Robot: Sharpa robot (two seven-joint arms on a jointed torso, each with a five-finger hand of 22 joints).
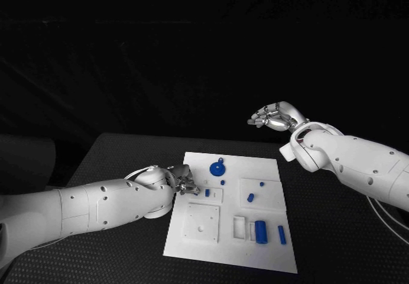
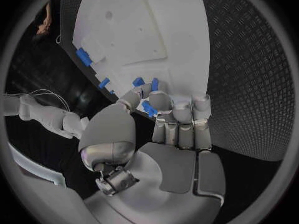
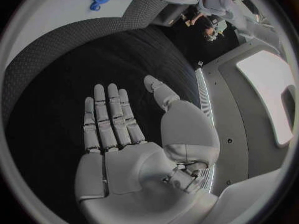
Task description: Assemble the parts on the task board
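At the board's (image 1: 200, 236) left edge our left hand (image 1: 181, 182) pinches a blue part (image 2: 148, 108) beside its slots, while our right hand (image 1: 274, 116) hovers spread and empty, well apart.

Two white arms, smooth and rounded, glossy plastic shells. Small dark round holes dotted along the left forearm (image 1: 94, 204) and the right forearm (image 1: 370, 168). A thick white collar ring at the right wrist (image 1: 304, 137). Left hand (image 1: 175, 179) and right hand (image 1: 274, 116) silver, metallic, many-fingered. Fingers (image 3: 107, 117) built of short segments with pale grey pads on the inner faces. Broad flat grey plates on the palm (image 2: 177, 167), a bulging silver thumb base (image 3: 187, 134), exposed dark mechanism beneath it.
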